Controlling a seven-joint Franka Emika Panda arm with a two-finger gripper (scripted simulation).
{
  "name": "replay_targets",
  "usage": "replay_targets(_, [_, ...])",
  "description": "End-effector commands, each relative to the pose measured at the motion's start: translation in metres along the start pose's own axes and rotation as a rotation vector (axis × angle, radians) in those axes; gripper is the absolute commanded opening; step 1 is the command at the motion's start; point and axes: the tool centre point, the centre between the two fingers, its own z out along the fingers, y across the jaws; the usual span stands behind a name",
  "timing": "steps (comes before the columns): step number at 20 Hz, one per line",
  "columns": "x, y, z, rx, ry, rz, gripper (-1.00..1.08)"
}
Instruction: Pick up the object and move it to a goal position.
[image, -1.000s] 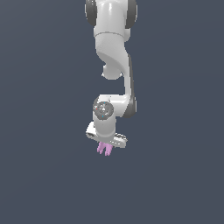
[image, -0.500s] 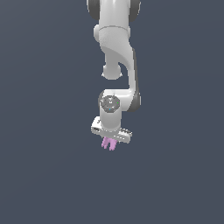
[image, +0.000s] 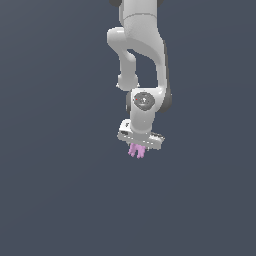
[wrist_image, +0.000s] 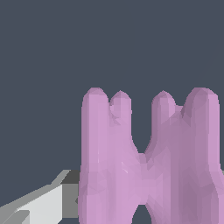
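Under the white gripper (image: 137, 148), near the middle of the exterior view, the pink-lilac object (image: 136, 150) is hanging, and its lower legs are sticking out below the gripper body. You are carrying it in the air: nothing in either view is showing a table or any surface, only a plain dark grey background, so there are no edges to place it by. The arm (image: 142, 55) is reaching down from the top of the picture with the wrist pointing downward, which is keeping the block under the hand and free on all sides.

In the wrist view the object (wrist_image: 148, 162) is filling most of the picture, very close to the camera, with its rounded prongs pointing away. One pale grey finger (wrist_image: 41, 203) is lying against its side, so the jaws are looking wide apart, holding the block by its outer sides. The second finger is not showing; the object is probably hiding it.

The grip across the wide body seems sensible. No goal marker is appearing in these views, so I cannot tell how far you are from it.
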Motion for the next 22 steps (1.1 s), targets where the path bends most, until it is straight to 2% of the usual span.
replay_targets(1, [-0.023, -0.013, -0.008, 0.0, 0.0, -0.001, -1.0])
replay_targets(7, [-0.075, -0.043, -0.026, 0.0, 0.0, -0.001, -1.0])
replay_targets(13, [-0.116, -0.068, -0.041, 0.0, 0.0, -0.001, -1.0])
replay_targets(17, [-0.133, -0.079, -0.048, 0.0, 0.0, -0.001, -1.0])
replay_targets(22, [-0.141, -0.085, -0.051, 0.0, 0.0, -0.001, -1.0])
